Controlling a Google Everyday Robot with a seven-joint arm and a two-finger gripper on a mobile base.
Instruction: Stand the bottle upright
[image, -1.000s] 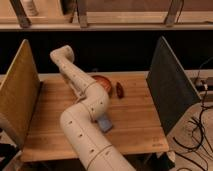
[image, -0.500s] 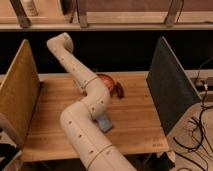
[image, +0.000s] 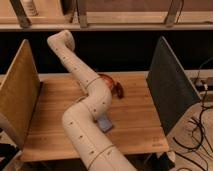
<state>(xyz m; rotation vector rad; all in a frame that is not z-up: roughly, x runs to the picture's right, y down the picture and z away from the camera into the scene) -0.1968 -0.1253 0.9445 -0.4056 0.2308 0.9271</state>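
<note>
Now, a pale jointed robot arm (image: 85, 100) reaches from the bottom edge across a wooden surface (image: 140, 125) and bends up toward the back left. A tan panel (image: 20, 95) stands on the left side and a dark panel (image: 170, 85) on the right. A shelf (image: 125, 22) runs along the back.

The arm's far end has climbed over the last second, from low above the surface to high against the dark gap under the shelf. The pincer sits behind the arm and is hidden from view; its jaws are together.

The bottle does not show anywhere on the surface. It may be hidden behind the arm near the orange bowl (image: 107, 78), which peeks out beside a small dark red object (image: 120, 91). A blue-grey pad (image: 105, 123) lies just beside the arm, nearer the front.

The rising arm suggests either a retreat or a reach being set up again. With the bottle unseen, it is impossible to say whether it is standing yet.
</note>
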